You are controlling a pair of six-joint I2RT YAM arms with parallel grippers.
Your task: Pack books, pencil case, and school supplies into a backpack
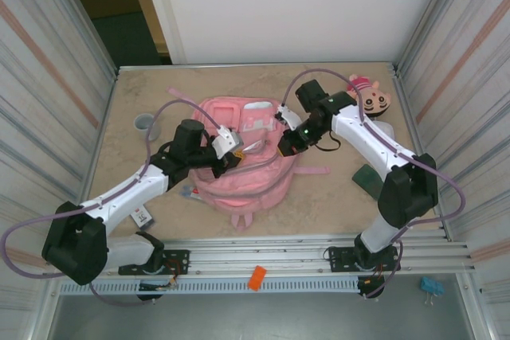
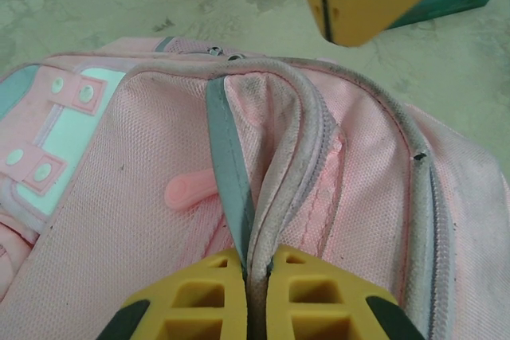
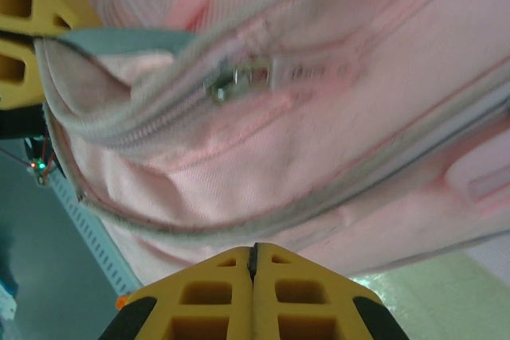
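Note:
The pink backpack [image 1: 247, 169] lies flat in the middle of the table. My left gripper [image 1: 232, 150] is shut on its pale zip strip [image 2: 279, 189] and the grey edging beside it, pinched between the yellow fingers [image 2: 199, 300]. My right gripper [image 1: 284, 143] is shut at the bag's right side, tips right at the pink fabric [image 3: 319, 165]; no fabric shows between them. The zip slider [image 3: 239, 79] sits on the strip above them. A small white piece with red marks [image 1: 140, 216] lies by the left arm. The books and pencil case are out of view.
A pink-and-tan plush head [image 1: 373, 99] rests at the back right. A dark green wedge [image 1: 370, 179] lies right of the bag, and a grey cup [image 1: 144, 123] stands at the left. Metal walls close in both sides.

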